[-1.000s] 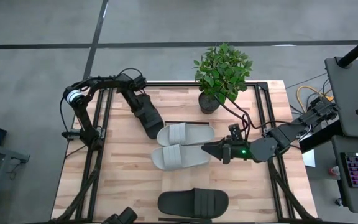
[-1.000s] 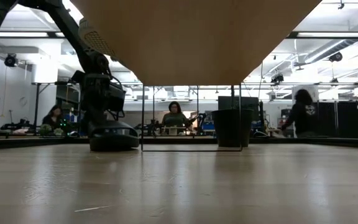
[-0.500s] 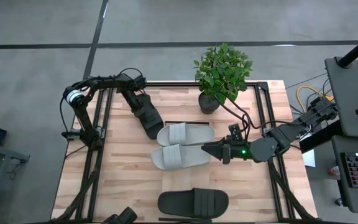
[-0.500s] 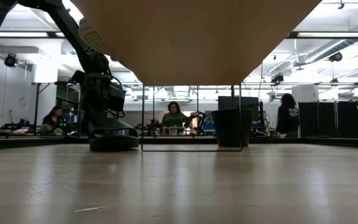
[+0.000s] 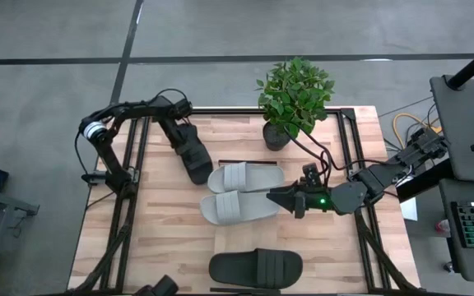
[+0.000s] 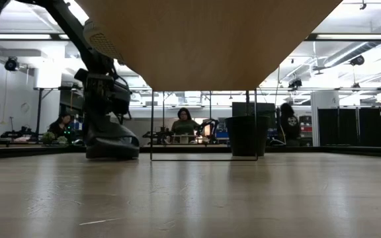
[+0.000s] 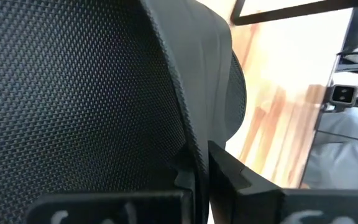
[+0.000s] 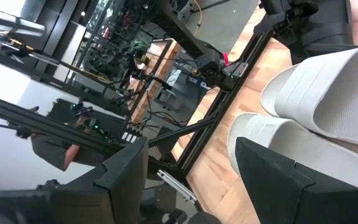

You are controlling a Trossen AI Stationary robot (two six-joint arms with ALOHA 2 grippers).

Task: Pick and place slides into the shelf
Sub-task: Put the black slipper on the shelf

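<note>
My left gripper is shut on a matte black slide at the table's far left; it also shows in the low view. Two pale grey slides lie side by side, soles down, on the pale wood shelf. The shelf's underside fills the top of the low view. The second black slide lies near the near edge. My right gripper is open and level. Its fingers stand at the right end of the nearer grey slide; I cannot tell whether they touch it. My left gripper holds the black slide by its wide strap, at the strap's edge, which runs down between the fingers. It comes from above, pointing down. The slide hangs below it, its sole level and at table height.
A potted plant stands at the far edge, right of centre. Black frame bars run along the table's left and right sides. Cables trail by my right arm. People sit and stand in the room beyond the table.
My left gripper has moved a little toward the table's left edge with the black slide, which has stayed level. My right gripper has kept still.
</note>
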